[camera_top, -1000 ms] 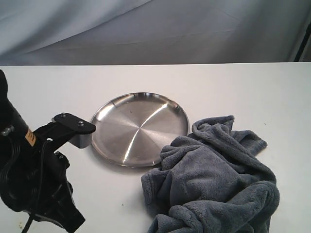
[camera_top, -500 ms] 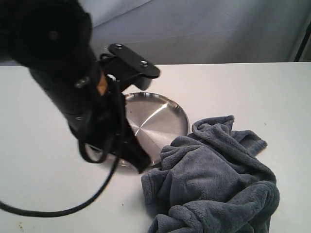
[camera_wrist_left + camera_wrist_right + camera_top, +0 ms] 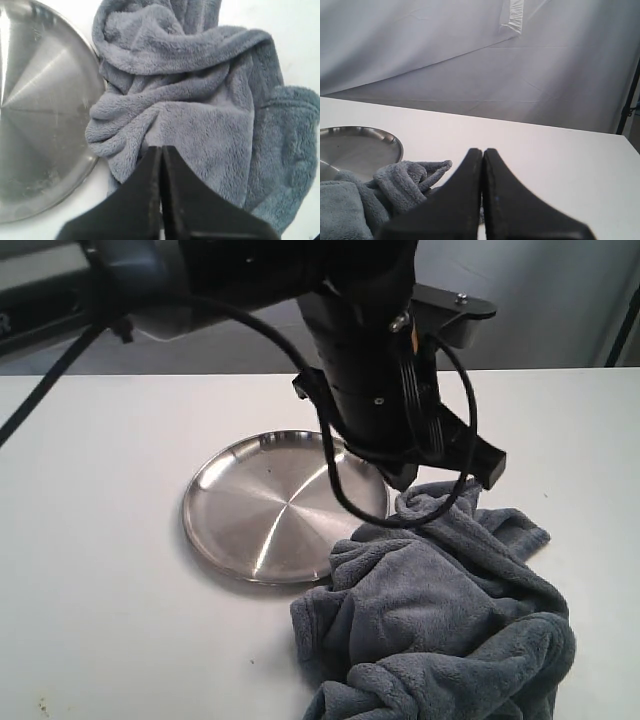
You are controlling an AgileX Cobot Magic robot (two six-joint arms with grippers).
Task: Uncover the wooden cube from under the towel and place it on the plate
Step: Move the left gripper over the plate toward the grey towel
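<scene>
Towel [image 3: 440,620] bunched, edge overlapping plate [image 3: 250,512] rim

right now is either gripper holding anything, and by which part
Nothing is held. The left gripper is shut and empty over the towel; the right gripper is shut and empty too.

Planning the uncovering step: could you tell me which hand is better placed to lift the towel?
Left, probably: the left hand hangs shut directly over the towel's folds beside the plate, while the right hand sits off to its side, also shut.
</scene>
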